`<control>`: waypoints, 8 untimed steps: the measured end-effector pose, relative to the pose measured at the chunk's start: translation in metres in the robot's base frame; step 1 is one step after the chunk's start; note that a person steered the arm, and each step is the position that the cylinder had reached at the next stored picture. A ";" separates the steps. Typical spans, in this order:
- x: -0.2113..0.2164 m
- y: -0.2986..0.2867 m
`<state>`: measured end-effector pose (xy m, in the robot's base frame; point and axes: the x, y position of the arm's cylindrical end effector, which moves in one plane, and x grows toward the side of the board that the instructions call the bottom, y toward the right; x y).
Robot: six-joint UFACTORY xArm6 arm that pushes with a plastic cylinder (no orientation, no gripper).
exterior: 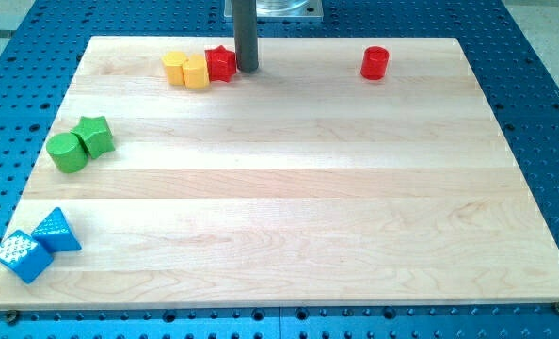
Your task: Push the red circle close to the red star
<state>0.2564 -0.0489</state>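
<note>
No jaws on this rig at all, so nothing is released, clenched or grasping, it's just a straight rod and whatever it bumps gets shoved. Going from the view's left: a blue cube [19, 256] and a blue triangular block [57, 232] sit touching near the bottom corner of the wooden board [289, 217], then a green circle [68, 153] and a green star-ish block [95, 136] touching each other higher up, all well out of the way. Along the top edge there's a yellow block [175, 68] and a second yellow block [197, 72], shapes hard to call, packed right against the red star [221, 63]. my tip [247, 70] is parked just beside the star on its right, touching or nearly so, can't tell which. The red circle [375, 63] is well apart over toward the view's right, also near the top edge. My worry: the tip is on the wrong side of the job. It needs to get around to the circle's right, and any leftward twitch first would knock the star into the yellows. Also, the circle is close to the board's top edge, so an off-centre push could roll it off course or over the edge.
</note>
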 end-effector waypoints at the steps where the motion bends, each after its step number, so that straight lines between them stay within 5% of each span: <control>1: 0.000 -0.025; 4: -0.036 0.234; 5: -0.011 0.258; 7: 0.007 0.122; 8: 0.028 0.165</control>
<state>0.2845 0.1162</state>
